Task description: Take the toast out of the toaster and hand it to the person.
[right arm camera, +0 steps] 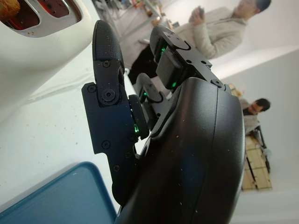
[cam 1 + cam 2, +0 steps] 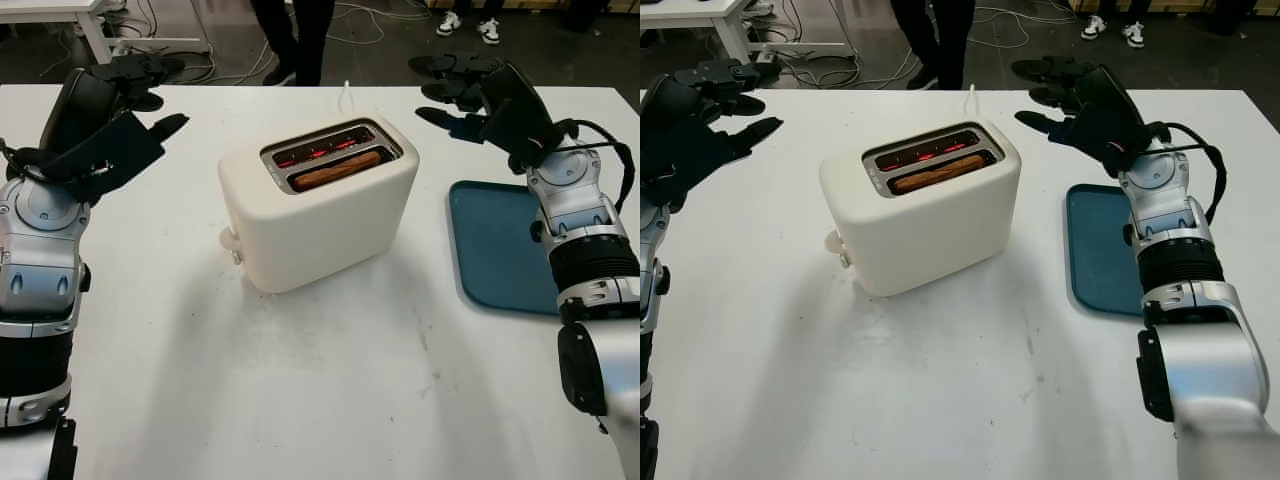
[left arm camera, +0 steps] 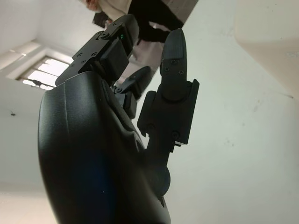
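A white tabletop [image 2: 330, 380] stands in a room with a dark floor and cables at its far edge, where a person's dark-trousered legs [image 2: 295, 35] stand. At the table's middle, a cream two-slot toaster [image 2: 318, 205] holds a browned slice of toast [image 2: 336, 170] in its near slot, with a flat blue tray [image 2: 495, 245] lying to its right. The left hand [image 2: 125, 95] hovers open over the far left of the table, and the right hand [image 2: 1065, 95] hovers open at the far right, beyond the tray, neither holding anything.

Dark floor [image 2: 380, 40] with cables [image 2: 190, 45] beyond white table [image 2: 300, 400]
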